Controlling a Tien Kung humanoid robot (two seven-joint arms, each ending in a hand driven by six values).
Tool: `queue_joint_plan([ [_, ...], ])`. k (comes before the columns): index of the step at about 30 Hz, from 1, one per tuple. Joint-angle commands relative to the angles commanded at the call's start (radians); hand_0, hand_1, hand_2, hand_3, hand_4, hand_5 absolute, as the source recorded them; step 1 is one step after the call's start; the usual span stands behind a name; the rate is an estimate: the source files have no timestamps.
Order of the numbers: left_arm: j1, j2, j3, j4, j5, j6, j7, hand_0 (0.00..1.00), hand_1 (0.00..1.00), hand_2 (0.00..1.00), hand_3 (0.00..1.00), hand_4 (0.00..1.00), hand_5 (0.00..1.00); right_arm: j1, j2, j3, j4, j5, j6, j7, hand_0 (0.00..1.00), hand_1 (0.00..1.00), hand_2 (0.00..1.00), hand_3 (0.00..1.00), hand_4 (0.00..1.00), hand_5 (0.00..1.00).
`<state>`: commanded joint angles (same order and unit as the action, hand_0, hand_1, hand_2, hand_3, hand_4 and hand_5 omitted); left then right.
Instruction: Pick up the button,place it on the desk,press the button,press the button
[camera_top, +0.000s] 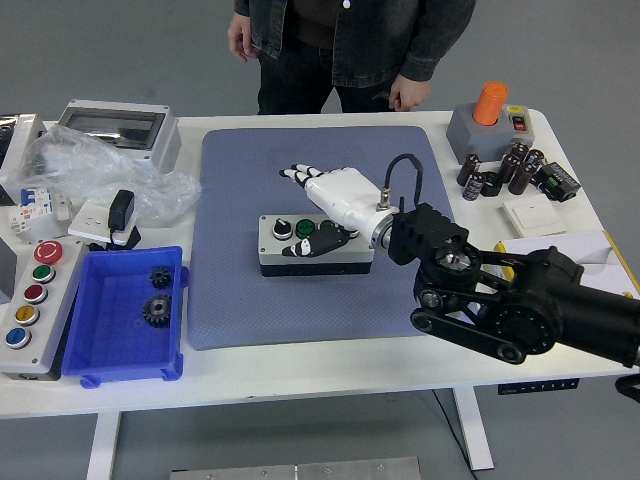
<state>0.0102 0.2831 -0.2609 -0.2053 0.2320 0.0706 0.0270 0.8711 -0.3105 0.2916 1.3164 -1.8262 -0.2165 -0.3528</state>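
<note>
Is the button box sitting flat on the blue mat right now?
Yes, the button box lies flat on the blue mat, with the right hand open above its far edge.

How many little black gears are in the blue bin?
2. One small black gear lies toward the far end of the blue plastic bin, the other gear just nearer. None look hidden.

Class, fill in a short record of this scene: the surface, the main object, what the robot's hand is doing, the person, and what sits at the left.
surface: blue mat on a white table
main object: button box, flat on the mat
right hand: above the box, fingers extended, holding nothing
left hand: not in view
person: standing at the far side, hands off the table
left side: blue bin with two gears
</note>
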Motion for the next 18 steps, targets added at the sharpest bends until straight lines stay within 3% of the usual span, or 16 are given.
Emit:
queue_joint_plan([
  [4, 0.005, 0.002, 0.008, 0.001, -0.009, 0.003, -0.001, 0.605, 0.645, 0.602, 0.608, 0.549, 0.395, -0.035, -0.102, 0.087, 0.115, -0.098, 0.015, -0.040, 0.699, 0.706, 0.998, 0.998, 0.998, 0.534],
  [5, 0.006, 0.003, 0.010, 0.001, -0.011, 0.004, -0.001, 0.605, 0.645, 0.601, 0.608, 0.551, 0.395, -0.038, -0.126, 0.101, 0.140, -0.120, 0.022, -0.049, 0.686, 0.674, 0.894, 0.998, 0.998, 0.653],
  [10, 0.005, 0.007, 0.010, 0.001, -0.012, 0.007, -0.005, 0.605, 0.645, 0.601, 0.608, 0.551, 0.395, -0.052, -0.248, 0.112, 0.267, -0.211, 0.109, -0.105, 0.686, 0.674, 0.894, 0.998, 0.998, 0.653],
  [11, 0.005, 0.007, 0.011, 0.002, -0.013, 0.007, -0.005, 0.606, 0.645, 0.601, 0.608, 0.553, 0.397, -0.052, -0.272, 0.101, 0.293, -0.201, 0.134, -0.122, 0.606, 0.608, 0.642, 0.998, 0.748, 0.473],
  [16, 0.004, 0.008, 0.014, 0.002, -0.017, 0.008, -0.007, 0.606, 0.645, 0.601, 0.608, 0.553, 0.397, -0.044, -0.360, 0.066, 0.398, -0.109, 0.251, -0.172, 0.606, 0.608, 0.642, 0.998, 0.748, 0.473],
  [17, 0.003, 0.008, 0.014, 0.002, -0.017, 0.008, -0.007, 0.606, 0.645, 0.603, 0.612, 0.556, 0.399, -0.042, -0.368, 0.065, 0.418, -0.090, 0.275, -0.179, 0.458, 0.479, 0.346, 0.998, 0.396, 0.148],
  [18, 0.003, 0.009, 0.014, 0.002, -0.017, 0.008, -0.007, 0.606, 0.645, 0.603, 0.612, 0.556, 0.399, -0.040, -0.373, 0.064, 0.433, -0.076, 0.295, -0.184, 0.458, 0.479, 0.346, 0.998, 0.396, 0.148],
])
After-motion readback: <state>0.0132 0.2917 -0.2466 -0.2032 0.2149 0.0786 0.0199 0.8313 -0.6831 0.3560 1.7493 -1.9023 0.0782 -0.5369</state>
